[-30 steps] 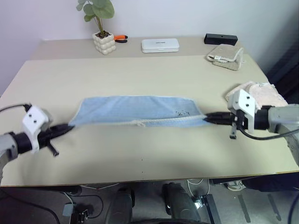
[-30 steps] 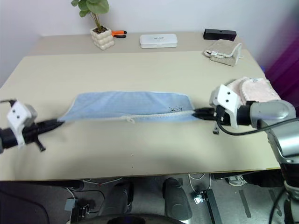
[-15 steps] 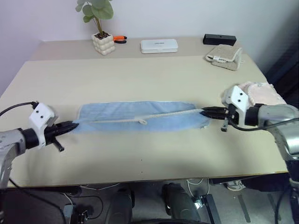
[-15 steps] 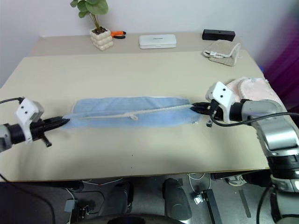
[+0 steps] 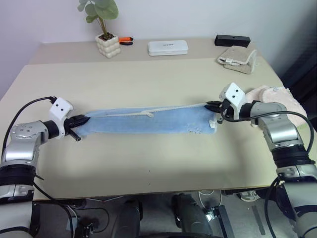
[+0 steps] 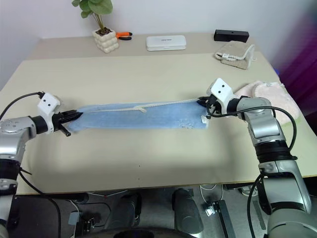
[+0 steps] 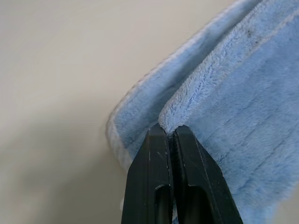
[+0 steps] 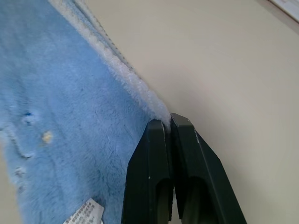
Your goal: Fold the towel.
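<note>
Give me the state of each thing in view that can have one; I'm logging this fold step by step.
towel: folded lengthwise into a long strip, pinched edge held up off the table, both ends gripped
left pincer: shut on the towel's left end
right pincer: shut on the towel's whitish edge at the right end
pink towel: bunched at the table's right edge
beige cloth: folded, at the far right
white case: closed

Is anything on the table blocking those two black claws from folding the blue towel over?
Nothing visible does. The left gripper and right gripper each pinch an end of the light blue terry towel, and the beige table just beyond it is bare.
</note>
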### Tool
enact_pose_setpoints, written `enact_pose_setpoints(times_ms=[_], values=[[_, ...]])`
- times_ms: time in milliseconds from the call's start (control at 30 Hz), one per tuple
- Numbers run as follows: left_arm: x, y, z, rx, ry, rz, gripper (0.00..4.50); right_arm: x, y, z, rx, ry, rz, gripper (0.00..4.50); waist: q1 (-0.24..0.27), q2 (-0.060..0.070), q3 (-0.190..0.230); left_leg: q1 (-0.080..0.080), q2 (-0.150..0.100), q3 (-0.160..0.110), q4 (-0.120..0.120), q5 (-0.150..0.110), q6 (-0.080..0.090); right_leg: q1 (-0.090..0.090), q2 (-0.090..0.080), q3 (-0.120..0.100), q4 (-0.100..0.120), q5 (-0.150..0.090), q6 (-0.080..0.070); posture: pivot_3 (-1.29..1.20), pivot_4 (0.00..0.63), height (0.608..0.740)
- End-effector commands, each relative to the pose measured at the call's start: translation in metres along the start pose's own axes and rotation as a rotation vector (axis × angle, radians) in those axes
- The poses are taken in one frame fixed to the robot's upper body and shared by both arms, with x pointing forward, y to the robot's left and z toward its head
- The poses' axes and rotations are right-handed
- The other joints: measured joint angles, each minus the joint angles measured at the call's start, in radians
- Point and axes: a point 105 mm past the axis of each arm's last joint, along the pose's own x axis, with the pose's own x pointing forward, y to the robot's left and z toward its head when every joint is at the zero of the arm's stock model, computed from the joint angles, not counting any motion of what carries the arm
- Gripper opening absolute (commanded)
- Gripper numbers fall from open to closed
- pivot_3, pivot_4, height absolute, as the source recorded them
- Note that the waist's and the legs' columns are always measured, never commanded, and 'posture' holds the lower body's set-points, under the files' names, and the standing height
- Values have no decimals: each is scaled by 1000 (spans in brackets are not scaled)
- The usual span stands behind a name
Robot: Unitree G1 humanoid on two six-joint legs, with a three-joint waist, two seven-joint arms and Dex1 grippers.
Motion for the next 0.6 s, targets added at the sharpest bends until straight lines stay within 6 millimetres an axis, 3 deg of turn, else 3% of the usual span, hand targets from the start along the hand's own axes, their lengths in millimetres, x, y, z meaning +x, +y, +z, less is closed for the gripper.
enact_pose_setpoints(times_ms=[33,100,133,167,300,333,400,467,533,600], values=[[-3,6,3,5,-10,22,0,-4,-10,5,-31,-12,-42,36,0,0,0,0,0,0,0,0,0,0,0,0,0,0,0,0,150,737],[-5,7,1,-33,-20,32,0,-3,-10,4,-20,-10,-49,604,0,0,0,0,0,0,0,0,0,0,0,0,0,0,0,0,150,737],[-5,8,0,-41,-22,41,609,-3,-10,4,-18,-10,-50,931,0,0,0,0,0,0,0,0,0,0,0,0,1,0,0,0,150,737],[-6,10,-1,-44,-23,57,880,-3,-11,4,-23,-11,-60,1350,0,0,0,0,0,0,0,0,0,0,0,0,1,0,0,0,150,737],[-5,19,-1,-38,-46,147,2902,-4,-20,4,-26,-14,-133,3410,-1,0,0,0,0,0,0,0,0,0,0,0,1,0,0,0,150,737],[-4,24,3,-58,-77,191,3353,-4,-22,3,-29,-11,-153,3419,0,0,0,0,0,0,0,0,0,0,0,0,1,0,0,0,150,737],[-3,38,11,-115,-150,308,3353,-4,-26,2,-30,-8,-189,3419,2,0,0,0,0,0,0,0,0,0,0,0,1,0,0,0,150,737],[-3,50,16,-282,-242,418,3353,-6,-30,1,-15,-12,-230,3419,6,0,0,0,0,-1,1,0,0,0,0,0,1,0,0,0,150,737],[-2,52,16,-373,-281,466,3353,-9,-32,0,-2,-13,-261,3419,5,0,0,0,-1,-1,1,0,0,0,-1,0,1,0,0,0,150,737],[-1,41,11,-388,-277,433,3353,-16,-31,0,4,-19,-273,3419,1,0,0,0,-1,-1,1,0,0,0,-1,0,1,0,1,0,150,737]])
